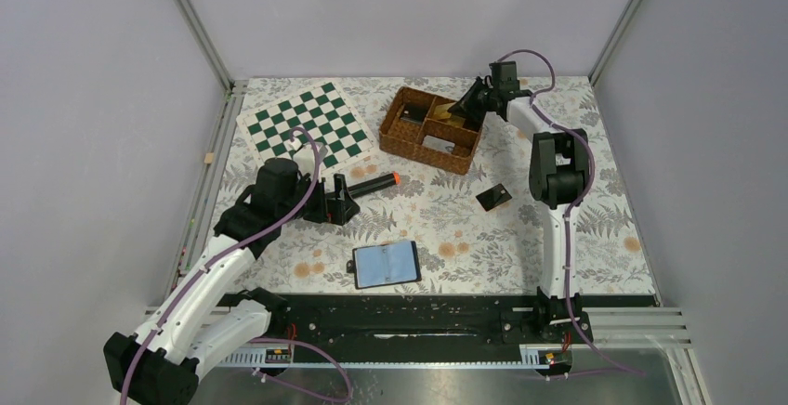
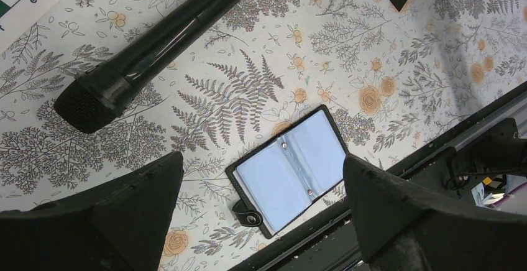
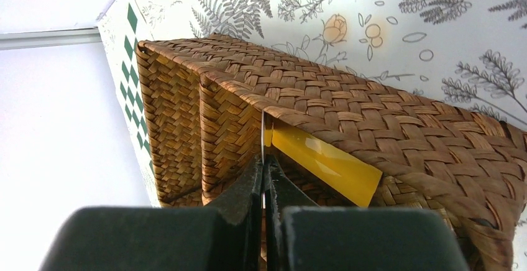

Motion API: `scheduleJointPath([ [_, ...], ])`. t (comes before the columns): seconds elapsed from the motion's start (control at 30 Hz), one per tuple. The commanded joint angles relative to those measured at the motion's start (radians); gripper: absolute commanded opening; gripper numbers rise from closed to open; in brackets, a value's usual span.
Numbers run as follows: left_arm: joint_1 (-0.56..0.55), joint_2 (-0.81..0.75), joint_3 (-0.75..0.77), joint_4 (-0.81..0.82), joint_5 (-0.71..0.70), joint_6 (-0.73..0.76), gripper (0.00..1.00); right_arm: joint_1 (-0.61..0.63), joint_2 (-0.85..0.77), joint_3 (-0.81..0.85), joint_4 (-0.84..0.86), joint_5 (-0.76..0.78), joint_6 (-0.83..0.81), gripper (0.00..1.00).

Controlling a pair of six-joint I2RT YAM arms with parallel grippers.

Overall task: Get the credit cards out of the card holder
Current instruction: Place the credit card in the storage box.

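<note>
While the left gripper (image 2: 258,162) hangs spread wide and empty, the right gripper (image 3: 264,171) is pressed together inside the brown wicker basket (image 3: 373,115).
An orange-yellow rectangular card (image 3: 323,162) leans just beside its tips, at twelve o'clock on the table; the open black bifold card holder (image 1: 386,265) lies at six, and a dark rectangular card (image 1: 493,197) at three.

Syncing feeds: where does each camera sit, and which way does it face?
Top external: overhead from the near edge, facing down on table; left arm, right arm show.
Left wrist: faces down at card holder; open left gripper shows.
Right wrist: faces basket, yellow card; shut right gripper shows.
Shared: card holder, top and left wrist.
</note>
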Motion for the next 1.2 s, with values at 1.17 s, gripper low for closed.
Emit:
scheduleJointPath([
  [1.17,0.006,-0.016,0.023,0.039,0.019,-0.008,0.99,-0.003,0.074,0.201,-0.205,0.044,-0.054,0.07],
])
